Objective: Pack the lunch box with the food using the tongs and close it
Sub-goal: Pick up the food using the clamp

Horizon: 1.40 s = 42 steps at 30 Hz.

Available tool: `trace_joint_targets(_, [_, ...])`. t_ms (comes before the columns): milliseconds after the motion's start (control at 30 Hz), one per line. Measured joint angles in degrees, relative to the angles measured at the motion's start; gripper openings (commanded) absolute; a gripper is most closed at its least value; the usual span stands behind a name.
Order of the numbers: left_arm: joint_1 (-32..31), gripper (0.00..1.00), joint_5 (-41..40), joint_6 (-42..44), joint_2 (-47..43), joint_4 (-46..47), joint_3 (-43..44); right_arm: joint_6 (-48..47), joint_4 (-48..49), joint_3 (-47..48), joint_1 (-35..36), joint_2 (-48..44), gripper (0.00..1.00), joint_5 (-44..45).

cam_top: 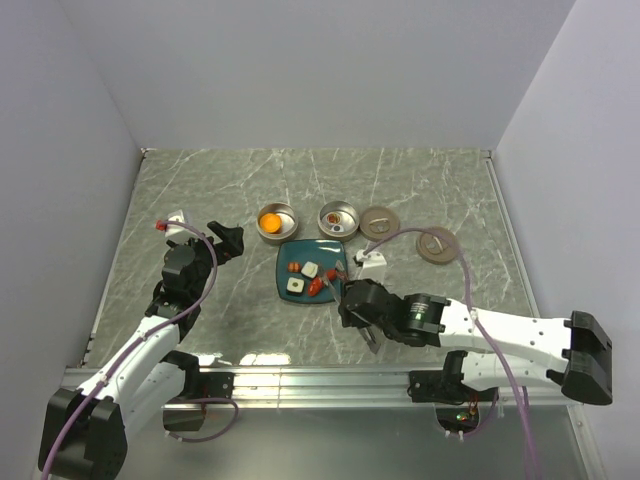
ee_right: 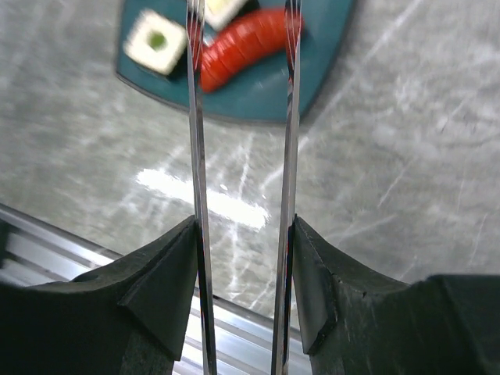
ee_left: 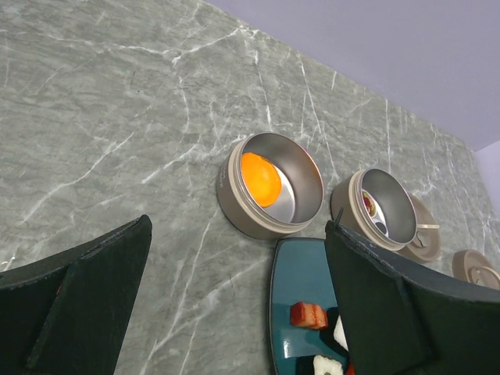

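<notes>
Right wrist view: right tool (ee_right: 242,266) pinches the tongs (ee_right: 195,156), one finger pressed on each thin arm. The arms stand apart and run out over the plate (ee_right: 266,98), straddling the red piece (ee_right: 242,43). The tips are cut off at the top edge, so I cannot tell whether they touch it. A white block (ee_right: 156,41) lies just beside the left arm.

Left tool (cam_top: 228,240) is spread, holds nothing, and hovers over the tabletop (ee_left: 117,117) near the tin (ee_left: 242,219) that holds the orange piece (ee_left: 260,178). The second tin (cam_top: 338,218) and two lids (cam_top: 380,221) lie beyond the plate.

Risks, as judged:
- The red piece is long and looks ridged. A squeeze off its middle may swing it or shoot it out onto the tabletop.
- The tong arms are thin metal on flat pads (little to stop rotation). They may slip or twist in the grip under load.
- The left arm may nudge the white block off the plate.
- If pressure eases during the carry to a tin, the piece drops short.
</notes>
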Motion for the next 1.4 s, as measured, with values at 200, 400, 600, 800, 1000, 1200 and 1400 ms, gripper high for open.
trace_joint_targets(200, [0.0,1.00,0.2,0.0,0.0,0.0,0.0,3.1,1.1,-4.7,0.0,2.9,0.57,-2.9])
trace_joint_targets(400, [0.0,0.99,0.5,0.0,0.4,0.0,0.0,3.7,4.2,-5.7,0.0,5.3,0.58,-4.8])
trace_joint_targets(600, [0.0,0.99,0.6,0.0,0.4,0.1,0.0,3.2,6.9,-5.6,0.0,8.3,0.58,-6.3])
trace_joint_targets(800, [0.0,1.00,0.6,0.0,0.4,0.2,0.0,3.0,8.6,-5.6,0.0,8.5,0.59,-8.4])
trace_joint_targets(1000, [0.0,0.99,0.6,0.0,0.4,0.2,0.0,3.1,8.8,-5.4,0.7,8.2,0.59,-10.0])
trace_joint_targets(1200, [0.0,0.99,0.6,0.0,0.4,0.2,0.0,5.2,7.6,-2.9,3.1,10.6,0.59,-10.3])
trace_joint_targets(1400, [0.0,0.99,0.7,0.0,0.3,0.2,0.0,8.6,4.2,-1.4,5.5,12.5,0.59,-10.1])
